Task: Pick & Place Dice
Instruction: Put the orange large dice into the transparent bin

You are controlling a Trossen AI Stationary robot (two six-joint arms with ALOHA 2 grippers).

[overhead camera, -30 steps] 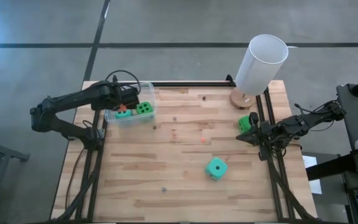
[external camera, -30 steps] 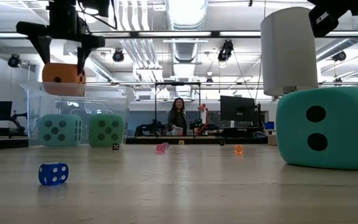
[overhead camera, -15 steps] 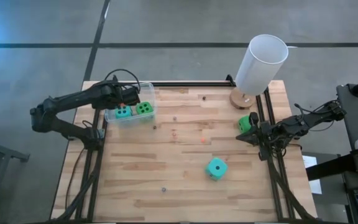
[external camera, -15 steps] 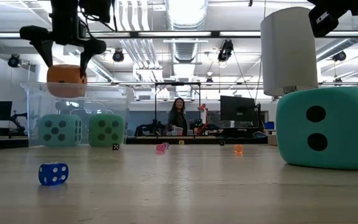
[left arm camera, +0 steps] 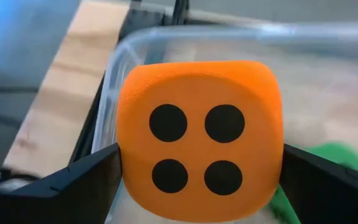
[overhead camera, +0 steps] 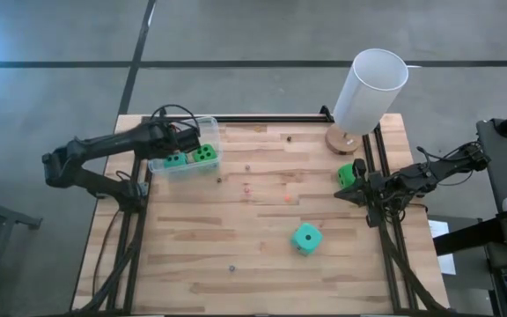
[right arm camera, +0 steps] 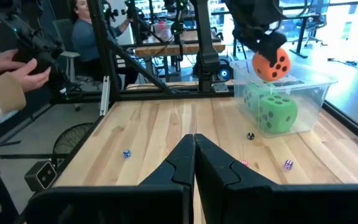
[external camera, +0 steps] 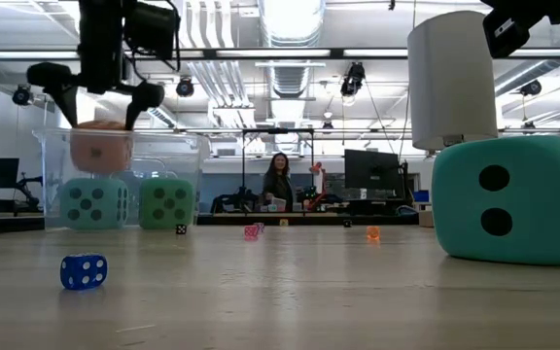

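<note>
An orange die sits between the fingers of my left gripper, which is spread wide around it over the clear tub at the table's far left. In the low view the die is partly below the tub's rim. A teal die and a green die rest on the tub's floor. Another teal die lies on the table toward the near right. Another green die lies by the right edge, beside my shut right gripper. My left gripper pinches the orange die by two opposite side faces, one finger on each. The four-pip face is turned to the wrist camera. The fingers come slanting down from above. The die is in the air, just above the teal die in the tub.
A tall white cylinder stands at the far right corner. Tiny dice are scattered over the wooden top, among them a blue one. People show in the room beyond the table.
My left gripper has sunk toward the tub with the orange die still between its fingers. The die, which hung above the tub's rim, now sits partly inside the tub.
</note>
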